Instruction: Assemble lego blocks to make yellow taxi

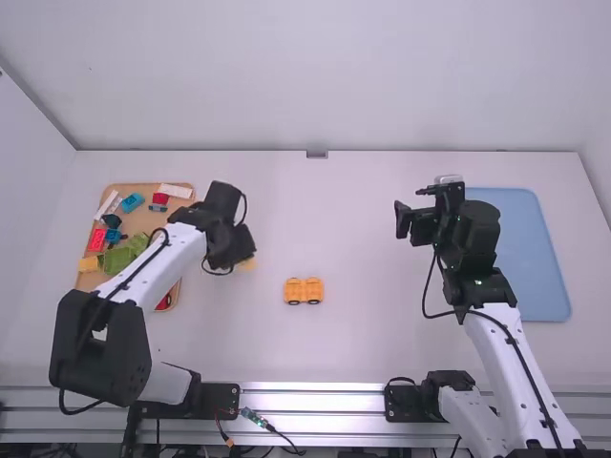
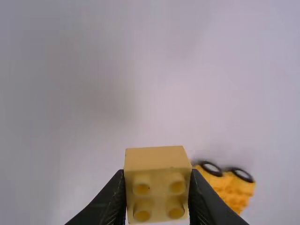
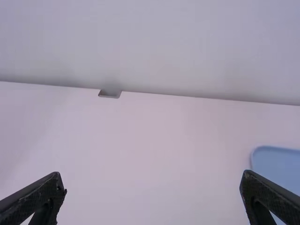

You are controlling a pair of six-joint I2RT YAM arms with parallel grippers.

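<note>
My left gripper (image 1: 242, 260) is between the parts tray and the table's middle, shut on a yellow block (image 1: 247, 264). In the left wrist view the block (image 2: 157, 159), its studs showing, is pinched by the left gripper (image 2: 157, 201). An orange-yellow car base (image 1: 304, 291) with dark wheels stands on the table to the right of that gripper; the base (image 2: 233, 190) shows beyond the block in the left wrist view. My right gripper (image 1: 413, 221) is over the table's right part, well away from the base. In its wrist view the right gripper (image 3: 153, 185) is open with nothing between its fingers.
An orange-brown tray (image 1: 143, 218) at the left holds several loose pieces in red, blue, white, green and yellow, partly under the left arm. A light blue tray (image 1: 535, 253) lies at the right, behind and beside the right arm. A wall rises behind the table.
</note>
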